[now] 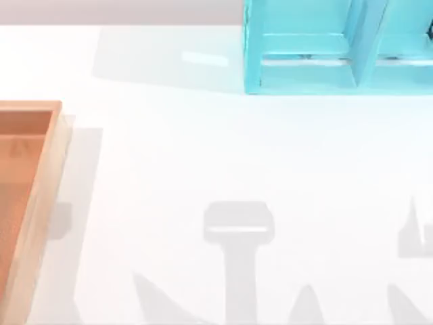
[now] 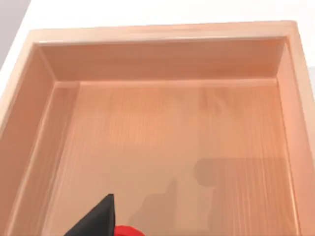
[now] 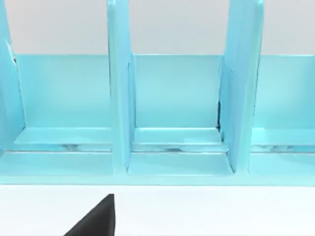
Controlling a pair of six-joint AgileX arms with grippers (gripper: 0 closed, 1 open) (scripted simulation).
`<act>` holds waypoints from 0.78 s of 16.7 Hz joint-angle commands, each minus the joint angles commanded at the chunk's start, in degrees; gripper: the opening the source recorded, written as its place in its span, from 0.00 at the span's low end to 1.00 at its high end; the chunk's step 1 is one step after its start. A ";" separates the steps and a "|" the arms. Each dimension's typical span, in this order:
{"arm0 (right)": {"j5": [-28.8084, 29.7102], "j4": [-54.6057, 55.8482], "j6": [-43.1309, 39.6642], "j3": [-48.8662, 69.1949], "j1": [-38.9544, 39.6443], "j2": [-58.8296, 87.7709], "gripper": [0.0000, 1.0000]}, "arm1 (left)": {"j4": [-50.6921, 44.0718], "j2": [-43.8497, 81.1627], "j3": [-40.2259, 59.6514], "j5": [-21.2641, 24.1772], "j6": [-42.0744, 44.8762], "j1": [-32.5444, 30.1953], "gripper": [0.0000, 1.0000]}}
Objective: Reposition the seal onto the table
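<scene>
**Left hand over the wooden tray, seal at its fingertip**

Left hand [image 2: 98, 219]: one black finger visible above the floor of the orange-brown wooden tray [image 2: 162, 34]; opening cannot be told. The glossy red knob of the seal [image 2: 127, 230] lies just beside that finger, inside the tray. The tray sits at the left edge of the white bench [image 1: 203, 149].

Right hand [image 3: 96, 219]: above the bench, facing the light-blue shelf unit [image 3: 172, 98] at the far right edge; opening cannot be told.

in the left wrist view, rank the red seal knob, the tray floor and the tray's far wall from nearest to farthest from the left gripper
1. Red seal knob, right beside the left gripper's black finger.
2. Tray floor, spreading beyond it.
3. Tray's far wall, at the tray's opposite end.
</scene>
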 joint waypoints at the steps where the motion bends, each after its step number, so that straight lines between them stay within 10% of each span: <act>1: 0.00 0.00 0.00 0.00 0.00 0.00 1.00 | -4.42 5.94 4.35 0.01 1.11 1.07 1.00; 13: 0.00 0.00 0.00 0.00 0.00 0.00 1.00 | -44.84 56.32 45.66 0.01 12.04 11.12 1.00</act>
